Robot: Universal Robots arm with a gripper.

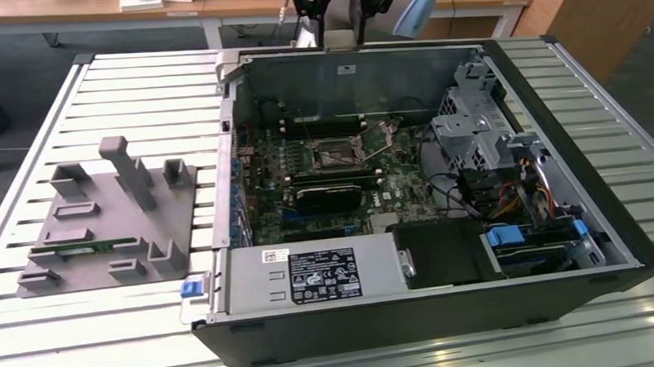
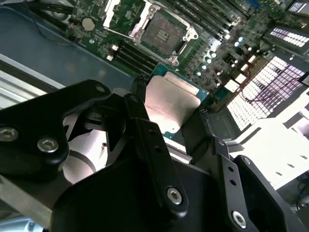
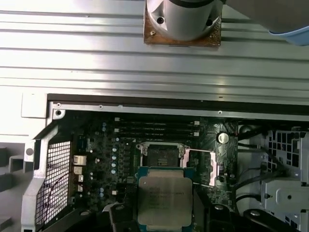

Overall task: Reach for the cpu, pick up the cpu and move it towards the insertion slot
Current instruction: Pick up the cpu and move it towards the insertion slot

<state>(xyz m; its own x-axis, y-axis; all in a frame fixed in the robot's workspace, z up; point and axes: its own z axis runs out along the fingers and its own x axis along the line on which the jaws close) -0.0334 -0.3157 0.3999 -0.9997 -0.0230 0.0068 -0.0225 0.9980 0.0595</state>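
Closed on the cpu's [image 2: 170, 104] two opposite edges, the jaws of the black gripper [image 2: 166, 123] hold the flat square chip in the air above the open computer case [image 1: 589, 215]. Its dull silvery lid sits on a green rim in both wrist views. Just beyond it lies the insertion slot [image 3: 161, 153], a silvery frame around a dark centre on the green motherboard [image 3: 111, 159].

Bright glare washes the slatted table [image 3: 120, 53]; the case interior [image 1: 348, 166] sits dim, and near tool [image 2: 169, 140] parts blur.
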